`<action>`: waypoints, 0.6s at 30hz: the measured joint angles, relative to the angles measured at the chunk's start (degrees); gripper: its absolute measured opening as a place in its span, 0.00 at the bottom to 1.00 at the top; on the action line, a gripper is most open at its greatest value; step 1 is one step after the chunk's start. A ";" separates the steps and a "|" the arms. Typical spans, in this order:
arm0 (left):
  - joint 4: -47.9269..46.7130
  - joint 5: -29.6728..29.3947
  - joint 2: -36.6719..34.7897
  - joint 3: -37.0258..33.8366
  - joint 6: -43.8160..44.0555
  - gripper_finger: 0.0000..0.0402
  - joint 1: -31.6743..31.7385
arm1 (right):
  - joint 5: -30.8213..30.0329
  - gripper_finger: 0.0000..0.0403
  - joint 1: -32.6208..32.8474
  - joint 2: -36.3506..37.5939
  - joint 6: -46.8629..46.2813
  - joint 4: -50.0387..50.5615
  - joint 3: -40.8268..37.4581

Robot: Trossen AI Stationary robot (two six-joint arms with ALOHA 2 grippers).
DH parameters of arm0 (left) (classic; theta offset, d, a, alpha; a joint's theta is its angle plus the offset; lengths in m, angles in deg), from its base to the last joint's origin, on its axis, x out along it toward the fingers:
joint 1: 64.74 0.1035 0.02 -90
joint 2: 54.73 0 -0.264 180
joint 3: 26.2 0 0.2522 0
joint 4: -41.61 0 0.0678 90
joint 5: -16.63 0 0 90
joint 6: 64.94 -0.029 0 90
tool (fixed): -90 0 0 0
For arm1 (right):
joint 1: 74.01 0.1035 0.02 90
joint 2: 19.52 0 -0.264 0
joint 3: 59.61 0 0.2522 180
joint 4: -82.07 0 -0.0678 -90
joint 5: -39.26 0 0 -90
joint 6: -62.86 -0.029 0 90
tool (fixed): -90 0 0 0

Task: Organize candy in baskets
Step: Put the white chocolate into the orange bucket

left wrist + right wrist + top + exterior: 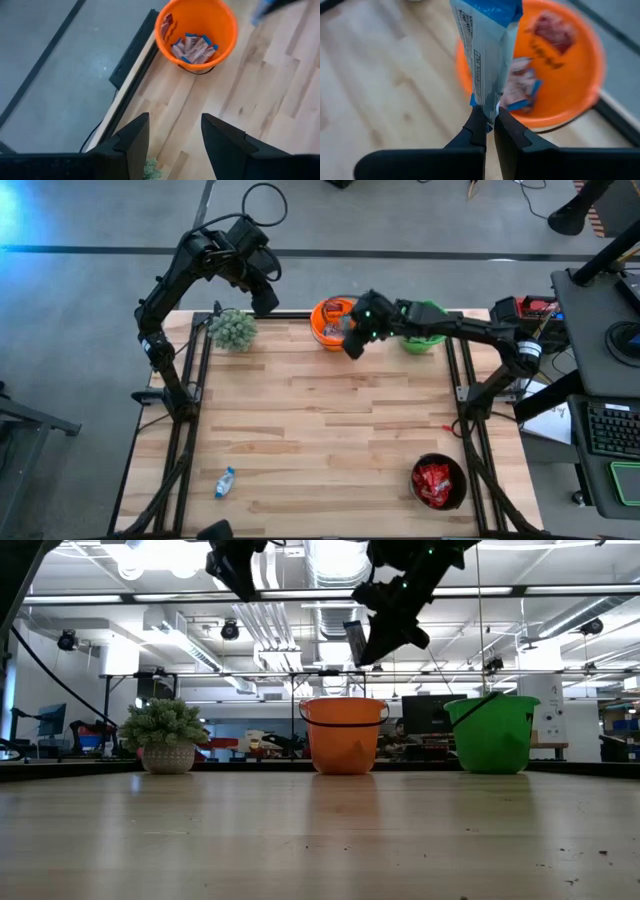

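Three baskets stand on the surface: one orange basket (pixel 333 323) at the top centre of the overhead frame, one green basket (pixel 424 327) just to its right, one black basket (pixel 438 481) at the lower right. Two arms, so two tools: the left tool (pixel 172 145) and the right tool (pixel 490 131). One potted plant (pixel 233 329) upper left. One blue-and-white bar (pixel 224 482) lies loose at the lower left, and one more (pixel 487 50) hangs in the right tool.

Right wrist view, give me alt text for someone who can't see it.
The right end effector is shut on a blue-and-white bar, holding it above the orange basket. The basket sits on the wooden table and already holds similar bars and a red packet.
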 joint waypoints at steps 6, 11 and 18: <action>0.02 2.43 0.04 0.00 0.00 0.40 -0.02 | 3.68 0.02 -6.33 -1.35 5.79 -0.45 1.53; 0.00 2.43 0.04 0.00 0.00 0.40 0.00 | 10.47 0.02 -9.47 -3.25 7.96 -0.76 2.77; 0.00 2.43 0.07 -0.13 0.01 0.40 0.00 | 11.60 0.04 -9.78 -4.33 11.21 -1.43 3.46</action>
